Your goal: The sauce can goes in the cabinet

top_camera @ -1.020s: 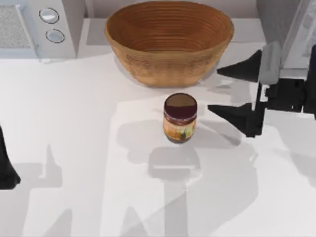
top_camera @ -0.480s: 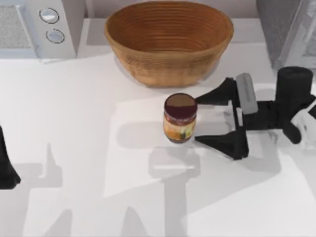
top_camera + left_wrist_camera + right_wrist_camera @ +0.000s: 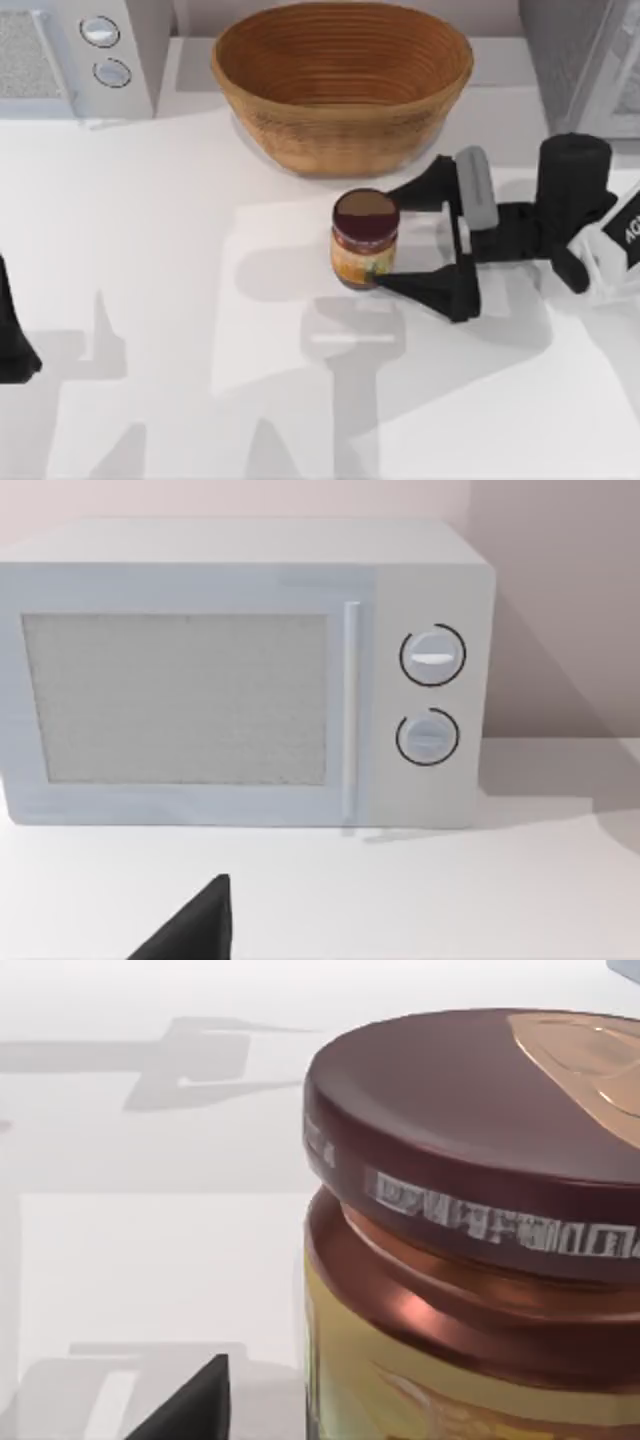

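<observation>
The sauce can (image 3: 365, 238) stands upright on the white table, in front of the woven basket; it has a maroon lid and an orange-yellow label. My right gripper (image 3: 386, 240) reaches in from the right and is open, one finger on each side of the can's right half. The tips are level with the can and the lower one is almost touching it. In the right wrist view the sauce can (image 3: 470, 1220) looms very close, with one dark fingertip (image 3: 190, 1405) beside it. The cabinet (image 3: 580, 60), grey and speckled, stands at the back right. My left gripper (image 3: 12, 340) is parked at the left edge.
A large woven basket (image 3: 340, 85) sits just behind the can. A white microwave (image 3: 80, 55) with two round knobs stands at the back left, and the left wrist view faces this microwave (image 3: 240, 670). Bare table lies in front of the can.
My right gripper has come down from near the cabinet and moved left. Its open fingers now reach around the can's right side. The can has not moved.
</observation>
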